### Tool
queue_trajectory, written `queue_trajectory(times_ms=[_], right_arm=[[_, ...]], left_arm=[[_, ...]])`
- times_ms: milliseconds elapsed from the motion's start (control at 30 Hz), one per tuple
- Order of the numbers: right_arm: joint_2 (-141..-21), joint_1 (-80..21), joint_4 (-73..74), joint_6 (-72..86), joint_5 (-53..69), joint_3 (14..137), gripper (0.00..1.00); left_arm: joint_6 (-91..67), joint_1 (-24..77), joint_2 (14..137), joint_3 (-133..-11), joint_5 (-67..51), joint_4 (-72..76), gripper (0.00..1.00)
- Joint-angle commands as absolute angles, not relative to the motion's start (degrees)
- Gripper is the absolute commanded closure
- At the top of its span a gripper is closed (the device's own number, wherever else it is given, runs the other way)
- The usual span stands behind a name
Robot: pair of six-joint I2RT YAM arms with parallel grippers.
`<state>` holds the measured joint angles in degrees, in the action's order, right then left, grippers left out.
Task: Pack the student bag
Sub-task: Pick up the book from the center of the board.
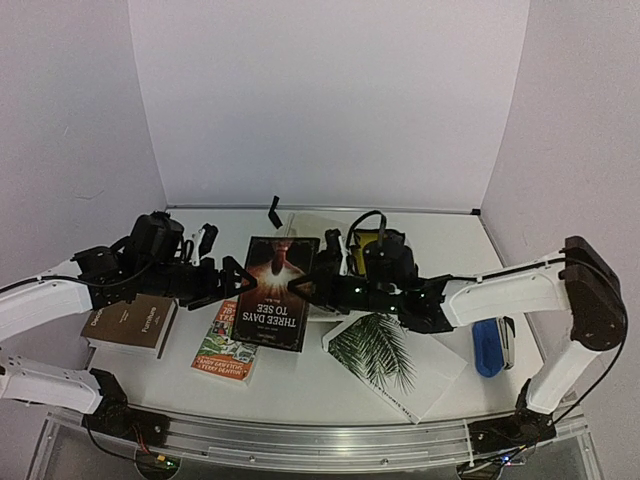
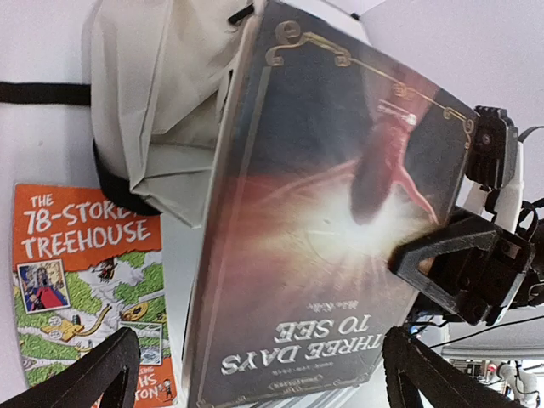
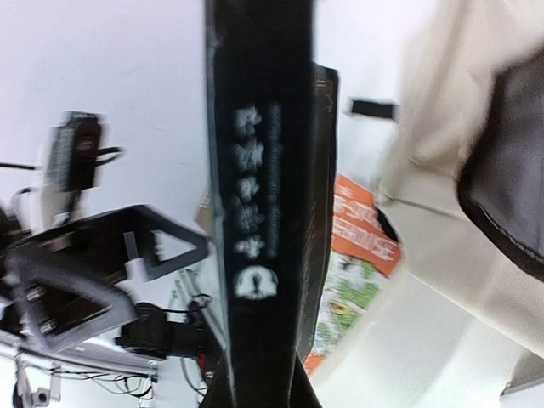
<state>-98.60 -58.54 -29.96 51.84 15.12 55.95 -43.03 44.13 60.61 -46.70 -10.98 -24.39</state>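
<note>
Student bag (image 2: 161, 93) lies at the upper left of the left wrist view, its cream canvas just beyond the far end of the dark book (image 2: 323, 221). The left gripper (image 1: 240, 275) has its jaws spread wide to either side of the book's edge, gripping nothing. The right gripper (image 1: 298, 285) alone pinches the opposite edge. On so narrow a hold the book could pivot or slip onto the treehouse book (image 2: 85, 280) on the desk (image 1: 450, 240), or catch the bag's rim. The bag sits beyond both jaws, touching neither.
</note>
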Motion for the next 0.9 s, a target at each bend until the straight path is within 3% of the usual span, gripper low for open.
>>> queue_trajectory(times_ms=[0, 533, 667, 867], right_arm=[[-89.45, -58.43, -36.92, 45.44, 20.2, 55.96, 1.0], [-74.81, -57.03, -37.64, 42.32, 33.13, 56.23, 1.0], [-74.7, -57.04, -37.56, 42.42, 32.64, 55.62, 1.0], [-75.14, -57.04, -37.5, 42.4, 30.96, 54.92, 1.0]], left_arm=[[-39.94, 42.2, 57.78, -49.73, -18.15, -16.78, 0.0], [-41.49, 41.83, 58.33, -54.01, -38.19, -0.76, 0.01], [-43.19, 41.79, 59.47, -53.98, -41.85, 2.92, 0.23], [-45.36, 41.83, 60.46, -52.72, -44.61, 7.37, 0.76]])
